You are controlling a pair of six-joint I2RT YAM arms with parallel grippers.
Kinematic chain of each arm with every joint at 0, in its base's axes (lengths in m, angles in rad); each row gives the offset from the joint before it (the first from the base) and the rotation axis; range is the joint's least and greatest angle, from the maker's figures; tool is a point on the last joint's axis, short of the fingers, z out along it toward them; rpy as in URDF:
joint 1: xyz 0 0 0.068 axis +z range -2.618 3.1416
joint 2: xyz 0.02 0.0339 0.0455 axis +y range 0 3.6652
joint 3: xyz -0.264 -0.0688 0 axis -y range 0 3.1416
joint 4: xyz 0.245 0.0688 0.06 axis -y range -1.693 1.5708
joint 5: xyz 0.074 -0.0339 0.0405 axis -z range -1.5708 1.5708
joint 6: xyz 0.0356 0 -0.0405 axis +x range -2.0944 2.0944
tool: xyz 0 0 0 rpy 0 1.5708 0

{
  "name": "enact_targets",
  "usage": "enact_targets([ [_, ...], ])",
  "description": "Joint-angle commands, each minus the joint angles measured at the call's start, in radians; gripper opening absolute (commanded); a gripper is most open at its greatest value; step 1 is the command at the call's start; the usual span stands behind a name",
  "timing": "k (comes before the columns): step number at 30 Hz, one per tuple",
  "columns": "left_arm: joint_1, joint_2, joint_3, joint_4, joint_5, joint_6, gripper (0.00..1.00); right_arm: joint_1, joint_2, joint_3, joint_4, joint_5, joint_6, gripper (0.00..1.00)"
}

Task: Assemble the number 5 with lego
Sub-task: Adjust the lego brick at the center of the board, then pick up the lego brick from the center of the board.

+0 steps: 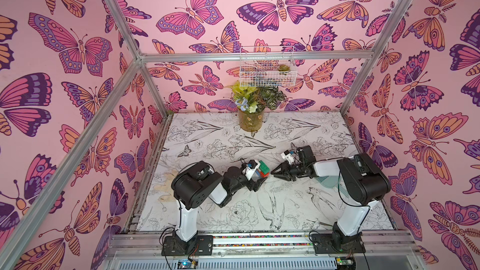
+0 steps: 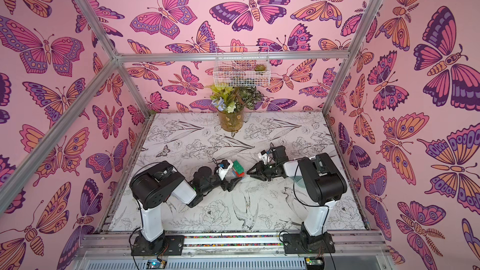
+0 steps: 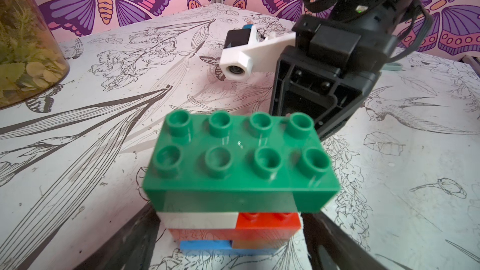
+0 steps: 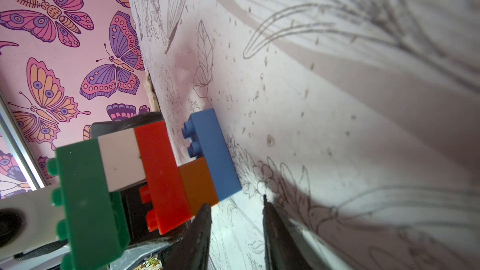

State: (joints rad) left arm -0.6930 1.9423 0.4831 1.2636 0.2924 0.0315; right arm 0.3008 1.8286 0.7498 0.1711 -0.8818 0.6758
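Midway across the flower-printed table (image 1: 285,136), between the two arms, the left gripper (image 1: 258,177) straddles the lego number 5 (image 1: 262,169). Its jaws are spread to either side with bare table showing beside the bricks, so it isn't clamped. Opposite, the right gripper (image 4: 235,201) holds nothing, jaws only slightly parted, one fingertip (image 4: 205,211) right at the orange brick (image 4: 198,185). The figure stands upright: blue bar (image 4: 215,149) on the table, orange, red bar (image 4: 161,175), white square (image 4: 120,159), green bar (image 3: 241,162) on top.
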Motion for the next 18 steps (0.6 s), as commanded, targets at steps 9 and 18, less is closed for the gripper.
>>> enact_targets([
  [9,0.012,0.029,0.031,0.004,0.033,-0.019,0.83,-0.008,-0.015,-0.006,-0.010,0.004,-0.021,0.35],
  [18,0.012,0.035,0.046,-0.038,0.045,-0.018,0.73,-0.009,-0.020,-0.007,-0.015,0.002,-0.023,0.35],
])
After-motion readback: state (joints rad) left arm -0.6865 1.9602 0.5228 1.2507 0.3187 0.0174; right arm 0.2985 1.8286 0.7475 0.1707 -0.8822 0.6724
